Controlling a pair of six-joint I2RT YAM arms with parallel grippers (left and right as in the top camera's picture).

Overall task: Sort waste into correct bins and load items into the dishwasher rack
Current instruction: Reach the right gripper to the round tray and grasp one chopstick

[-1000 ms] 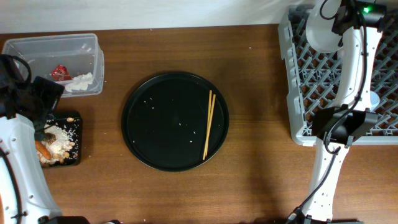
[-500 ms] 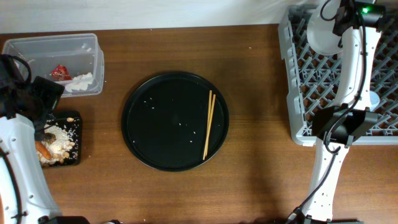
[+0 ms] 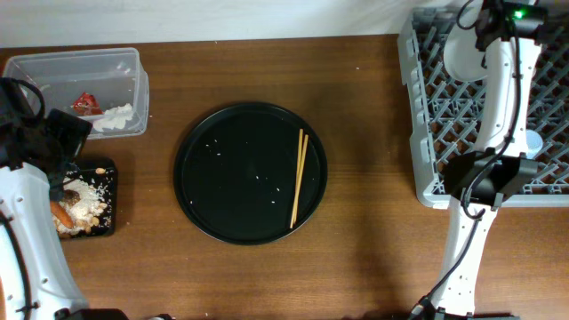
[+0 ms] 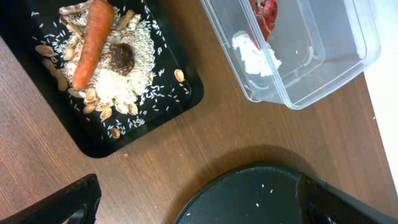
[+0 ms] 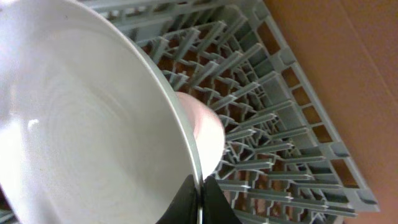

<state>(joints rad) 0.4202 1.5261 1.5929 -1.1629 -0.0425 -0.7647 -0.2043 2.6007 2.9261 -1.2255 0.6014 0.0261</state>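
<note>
Right gripper is seen clamped on the rim of the wide pale plate, the fingers closed against the edge. The plate is held over the grey dishwasher rack at the far right corner of the bench; contact with the pegs cannot be determined. A pinkish-white bowl is noted in the rack just behind the plate. Left gripper is recorded with fingers wide apart and nothing between them, hanging above the left edge. The chopsticks are found lying side by side on the right part of the large round black tray at mid-bench. The carrot, brown lump and rice crumbs are observed in the shallow black tray. The red wrapper and tissue are observed in the clear tub at the far left corner.
</note>
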